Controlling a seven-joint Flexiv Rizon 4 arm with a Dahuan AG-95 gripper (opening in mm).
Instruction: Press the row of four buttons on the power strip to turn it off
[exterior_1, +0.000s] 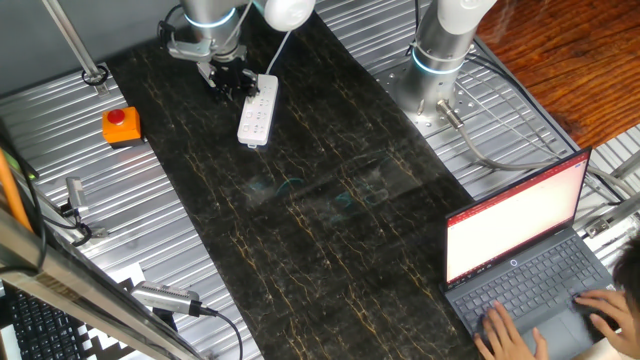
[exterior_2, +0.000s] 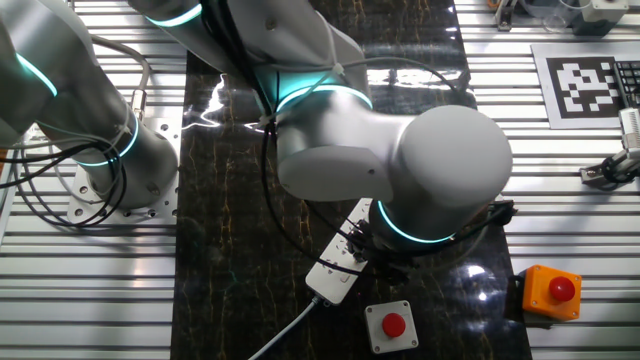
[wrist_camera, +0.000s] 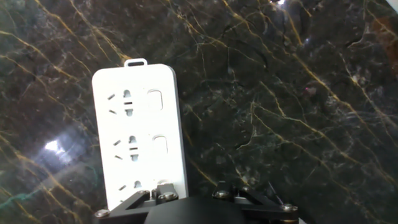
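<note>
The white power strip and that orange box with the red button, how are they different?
The power strip is long, slim and white; the orange box is short, squat and orange. The strip carries sockets with small flat white buttons beside them; the box carries one big round red button. The strip lies on the dark marble mat under the gripper; the box sits apart on the ribbed metal table. Both have switches to press.
</note>
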